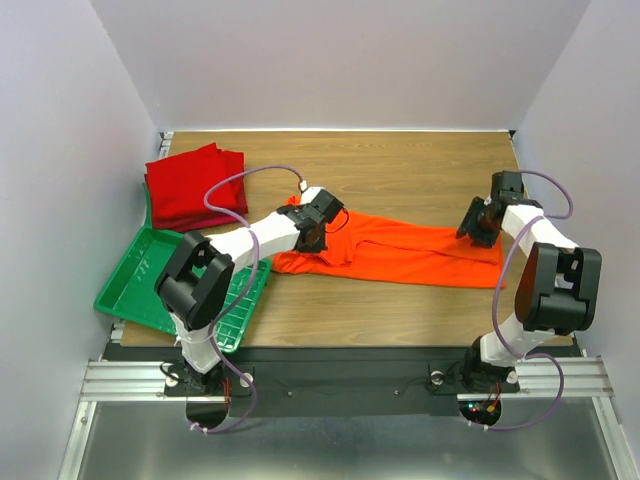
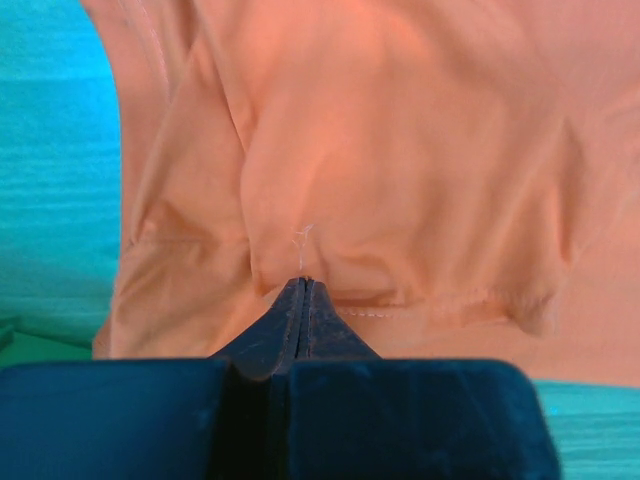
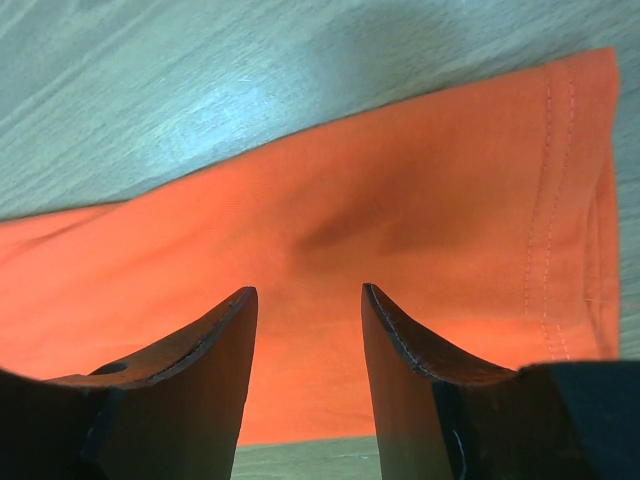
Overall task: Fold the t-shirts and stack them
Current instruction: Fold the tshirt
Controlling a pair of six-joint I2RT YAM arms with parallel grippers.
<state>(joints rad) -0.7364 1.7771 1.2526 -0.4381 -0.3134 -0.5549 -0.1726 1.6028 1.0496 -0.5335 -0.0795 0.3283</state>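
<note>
Two sets of jaws share one wooden table (image 1: pixel 420 165). The orange t-shirt (image 1: pixel 410 250) lies across it in a long, flattened band that runs from one set to the other. A green grid tray (image 1: pixel 135 275) sits well to the outer side of the left jaws, nearer the arm bases. The folded red t-shirts (image 1: pixel 195 185) are stacked just beyond its far end, also well apart from those jaws.

The left gripper (image 2: pixel 303 288) has its jaws pressed tight together. They pinch the bunched end of the orange cloth, which puckers into folds right at their tips. The right gripper (image 3: pixel 305 300) stands with its jaws spread apart. It hangs over the shirt's hemmed end, with flat cloth directly beneath the gap and the stitched hem just to one side.
</note>
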